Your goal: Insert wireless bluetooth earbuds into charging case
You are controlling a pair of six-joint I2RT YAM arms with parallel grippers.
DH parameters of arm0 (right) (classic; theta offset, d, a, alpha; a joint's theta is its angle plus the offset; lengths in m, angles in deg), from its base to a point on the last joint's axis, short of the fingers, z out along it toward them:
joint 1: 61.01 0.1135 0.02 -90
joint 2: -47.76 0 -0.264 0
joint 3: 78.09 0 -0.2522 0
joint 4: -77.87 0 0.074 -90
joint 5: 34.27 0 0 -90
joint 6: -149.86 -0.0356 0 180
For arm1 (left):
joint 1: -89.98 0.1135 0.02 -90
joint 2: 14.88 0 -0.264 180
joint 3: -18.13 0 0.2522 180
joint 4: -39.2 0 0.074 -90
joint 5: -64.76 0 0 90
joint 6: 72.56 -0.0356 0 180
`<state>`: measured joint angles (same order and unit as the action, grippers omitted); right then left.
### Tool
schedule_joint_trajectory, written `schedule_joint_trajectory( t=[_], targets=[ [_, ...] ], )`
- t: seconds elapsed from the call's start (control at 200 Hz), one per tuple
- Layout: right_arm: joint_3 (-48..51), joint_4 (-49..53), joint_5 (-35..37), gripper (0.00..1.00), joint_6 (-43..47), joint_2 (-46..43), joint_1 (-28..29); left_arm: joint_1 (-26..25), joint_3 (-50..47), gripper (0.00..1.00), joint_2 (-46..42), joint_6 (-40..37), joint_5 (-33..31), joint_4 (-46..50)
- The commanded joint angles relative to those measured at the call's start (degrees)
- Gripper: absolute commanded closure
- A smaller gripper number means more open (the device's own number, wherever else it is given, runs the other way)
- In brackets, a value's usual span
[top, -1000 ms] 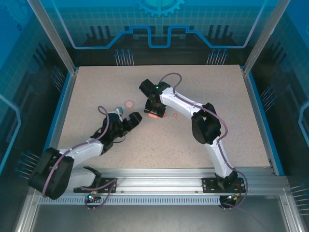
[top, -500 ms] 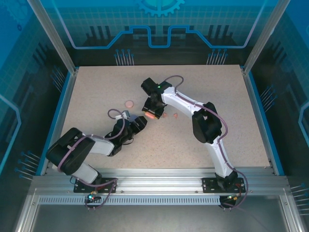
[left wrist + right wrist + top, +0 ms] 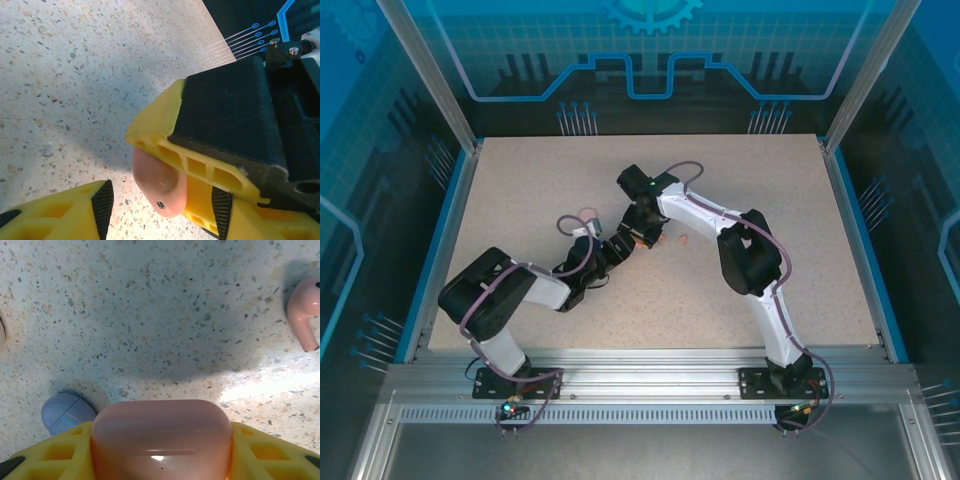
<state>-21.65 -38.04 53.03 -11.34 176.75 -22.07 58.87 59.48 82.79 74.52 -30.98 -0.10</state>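
Blue walls ring a speckled table. Right gripper clamps the pink case; left gripper gapes around it.

LIGHT bright, even, overhead | SHADOW soft grey patches on desk in both wrist views | GLARE small white glint on pink charging case, bright streak beside it | FOCUS near foreground slightly soft

A speckled beige table sits inside blue printed walls, aluminium rail in front.
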Motion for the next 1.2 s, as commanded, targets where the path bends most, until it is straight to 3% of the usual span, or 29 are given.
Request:
schedule_joint_trajectory(
  t=[0.0,0.365,0.64,0.87,1.195],
  targets=[
    [1.3,1.2,-2.2,0.59,-0.5,-2.8,0.2,-0.1,2.3,0.46,1.5,1.0,-0.6,-3.6],
    [2.6,-0.4,-3.5,0.6,-1.4,-3.7,0.0,-1.1,2.6,0.51,4.4,1.9,-1.1,-6.0],
    [3.6,-0.9,-3.7,0.61,-1.6,-4.3,0.0,-1.1,3.0,0.63,5.2,1.9,-1.1,-6.0],
    [4.3,-1.4,-3.9,0.61,-1.5,-5.1,0.0,-1.1,3.2,0.79,5.4,1.9,-1.2,-6.0],
    [4.2,-1.8,-4.1,0.6,-1.7,-5.7,0.0,-1.1,3.5,0.88,5.3,1.6,-0.7,-5.8]
  ],
)
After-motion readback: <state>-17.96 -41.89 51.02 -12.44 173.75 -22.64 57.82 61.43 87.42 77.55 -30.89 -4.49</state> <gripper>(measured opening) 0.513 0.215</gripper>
